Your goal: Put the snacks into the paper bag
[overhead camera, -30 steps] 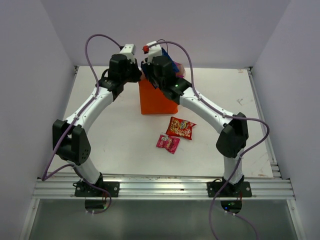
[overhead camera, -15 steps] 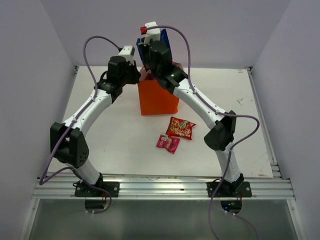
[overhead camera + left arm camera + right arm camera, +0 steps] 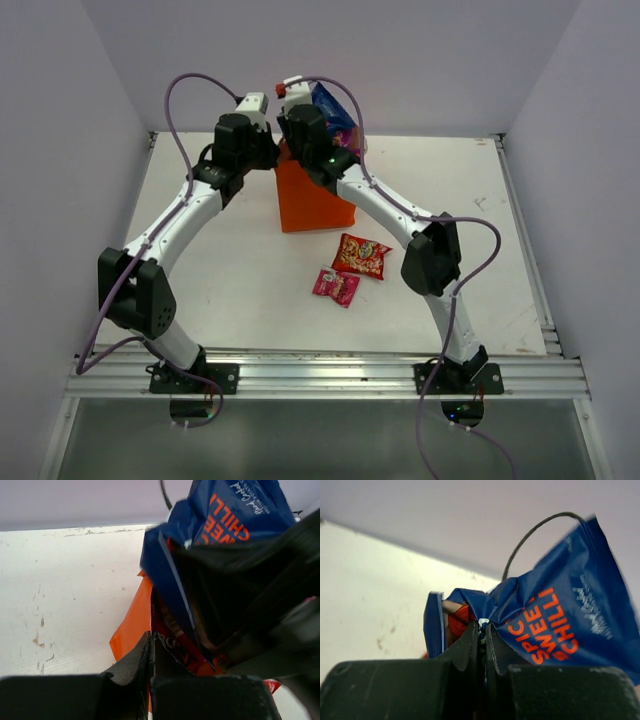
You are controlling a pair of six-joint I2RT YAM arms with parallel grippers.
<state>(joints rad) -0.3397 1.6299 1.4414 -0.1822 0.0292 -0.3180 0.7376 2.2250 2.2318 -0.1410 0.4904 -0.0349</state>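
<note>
The orange paper bag [image 3: 312, 203] stands upright at the back middle of the table. My left gripper [image 3: 277, 152] is shut on the bag's left rim, which shows in the left wrist view [image 3: 131, 625] between the closed fingers [image 3: 151, 641]. My right gripper [image 3: 317, 113] is shut on the blue bag [image 3: 337, 112] and holds it above the paper bag's mouth; the wrist view shows the jaws [image 3: 482, 630] pinching its crumpled edge [image 3: 560, 615]. An orange-red packet [image 3: 172, 630] shows inside the paper bag. The red-yellow packet [image 3: 361, 255] and the small pink-red packet [image 3: 336, 286] lie on the table in front.
A thin black loop handle [image 3: 530, 535] arches beside the blue bag. The right arm [image 3: 250, 590] fills the right of the left wrist view. Pale walls close the table at the back and both sides.
My right gripper lifted the blue bag high, then turned and came down a little, so the blue bag now hangs to the right over the paper bag's mouth. The left gripper stays on the rim.
</note>
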